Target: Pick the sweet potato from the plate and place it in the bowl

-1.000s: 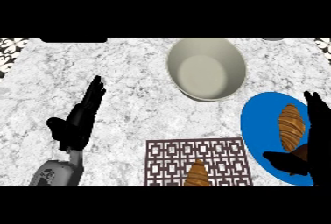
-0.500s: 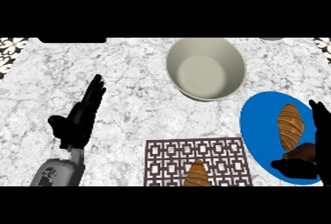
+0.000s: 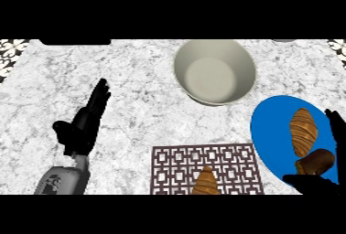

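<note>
Right hand at the blue plate's edge, sweet potato on the plate.

No writing or brand shows anywhere. On the marble bench [image 3: 142,114] stand one pale bowl [image 3: 215,71], one blue plate [image 3: 270,137] and one brown lattice trivet [image 3: 177,164]. Two croissants show: one croissant [image 3: 303,130] on the plate, the other croissant [image 3: 205,182] on the trivet. The single sweet potato [image 3: 316,161] lies at the plate's lower right. The right hand [image 3: 312,184] sits just below it, its fingers curving up the plate's right side; whether they grasp it I cannot tell. The left hand [image 3: 82,125] rests at left, fingers straight and released.
</note>
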### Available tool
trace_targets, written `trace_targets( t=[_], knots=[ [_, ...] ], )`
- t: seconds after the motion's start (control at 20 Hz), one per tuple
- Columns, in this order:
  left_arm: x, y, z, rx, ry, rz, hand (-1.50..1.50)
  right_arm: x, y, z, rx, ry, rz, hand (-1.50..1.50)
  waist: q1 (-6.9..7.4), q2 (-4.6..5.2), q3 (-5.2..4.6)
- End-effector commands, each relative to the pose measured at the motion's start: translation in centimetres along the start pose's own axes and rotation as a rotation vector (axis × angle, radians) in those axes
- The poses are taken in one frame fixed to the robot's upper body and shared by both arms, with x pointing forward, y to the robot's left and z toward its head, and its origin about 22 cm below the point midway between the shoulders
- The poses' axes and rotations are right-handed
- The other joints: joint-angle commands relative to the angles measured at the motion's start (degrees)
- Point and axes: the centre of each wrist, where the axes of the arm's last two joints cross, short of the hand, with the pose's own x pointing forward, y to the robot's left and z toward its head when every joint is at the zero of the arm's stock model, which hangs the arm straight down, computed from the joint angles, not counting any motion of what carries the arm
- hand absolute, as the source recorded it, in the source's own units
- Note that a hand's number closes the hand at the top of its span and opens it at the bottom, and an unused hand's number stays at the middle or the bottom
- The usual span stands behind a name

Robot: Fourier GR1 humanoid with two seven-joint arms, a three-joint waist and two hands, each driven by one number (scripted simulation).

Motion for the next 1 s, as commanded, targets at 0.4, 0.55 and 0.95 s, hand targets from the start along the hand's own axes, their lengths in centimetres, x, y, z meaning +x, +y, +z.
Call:
trace_targets(
  t=[0.4, 0.55, 0.95],
  knots=[
    [0.5, -0.1, 1.0, -0.009, 0.003, 0.002, 0.00, -1.4, 1.2, 0.6, 0.025, 0.030, -0.112, -1.50, 0.08, -0.01, 0.00],
    [0.6, -0.3, -1.5, 0.006, 0.000, -0.001, 0.00, -3.2, 1.8, -2.2, 0.011, 0.024, -0.140, -1.50, 0.00, 0.07, 0.01],
    [0.4, -0.5, -0.3, -0.008, -0.008, 0.007, 0.00, -6.1, 4.5, -3.6, 0.013, 0.034, -0.166, -1.50, 0.13, 0.04, 0.01]
  ],
)
